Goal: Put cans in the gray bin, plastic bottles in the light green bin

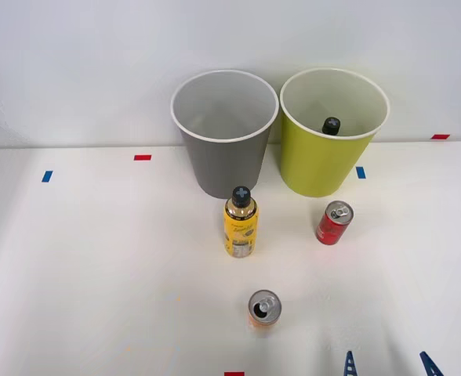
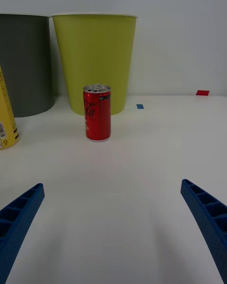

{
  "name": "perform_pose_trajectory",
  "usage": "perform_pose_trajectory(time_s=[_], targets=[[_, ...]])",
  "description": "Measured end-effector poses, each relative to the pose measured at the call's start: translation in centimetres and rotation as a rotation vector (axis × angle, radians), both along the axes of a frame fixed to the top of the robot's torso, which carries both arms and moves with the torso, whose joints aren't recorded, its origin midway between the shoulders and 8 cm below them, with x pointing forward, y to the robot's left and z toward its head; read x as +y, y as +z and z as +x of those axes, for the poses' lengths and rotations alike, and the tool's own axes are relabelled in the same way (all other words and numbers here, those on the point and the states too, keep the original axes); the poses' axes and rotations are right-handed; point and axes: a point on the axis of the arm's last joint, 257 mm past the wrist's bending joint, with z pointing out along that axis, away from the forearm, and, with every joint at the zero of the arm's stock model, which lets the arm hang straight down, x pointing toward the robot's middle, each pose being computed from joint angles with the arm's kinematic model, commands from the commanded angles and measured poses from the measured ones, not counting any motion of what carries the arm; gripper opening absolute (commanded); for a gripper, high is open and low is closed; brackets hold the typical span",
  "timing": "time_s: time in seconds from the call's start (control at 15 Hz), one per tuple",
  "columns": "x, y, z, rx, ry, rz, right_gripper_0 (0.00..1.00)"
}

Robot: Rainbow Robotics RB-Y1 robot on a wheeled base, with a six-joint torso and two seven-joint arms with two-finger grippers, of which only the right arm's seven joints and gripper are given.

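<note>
The gray bin (image 1: pixel 223 168) and the light green bin (image 1: pixel 317 166) stand side by side at the back of the white table. A black bottle cap (image 1: pixel 332 125) shows inside the light green bin. A yellow bottle (image 1: pixel 241 227) with a black cap stands upright in front of the gray bin. In front of the light green bin (image 2: pixel 94 61) stands a red can (image 1: pixel 334 222), upright. An orange can (image 1: pixel 263 309) stands nearer to me. My right gripper (image 1: pixel 387 359) is open at the table's near edge, and the red can (image 2: pixel 97 113) stands well ahead of the gripper (image 2: pixel 112 185).
Small red tape marks (image 1: pixel 142 157) and blue tape marks (image 1: pixel 47 176) dot the table. A white wall rises right behind the bins. In the wrist view the gray bin (image 2: pixel 26 66) and the yellow bottle (image 2: pixel 5 123) stand beside the red can.
</note>
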Motion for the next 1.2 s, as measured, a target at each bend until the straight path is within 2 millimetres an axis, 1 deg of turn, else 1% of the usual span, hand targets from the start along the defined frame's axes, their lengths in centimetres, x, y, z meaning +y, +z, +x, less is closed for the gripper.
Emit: perform_pose_trajectory(time_s=[1.2], targets=[[0.00,0.00,0.00,0.000,0.000,0.000,1.00]])
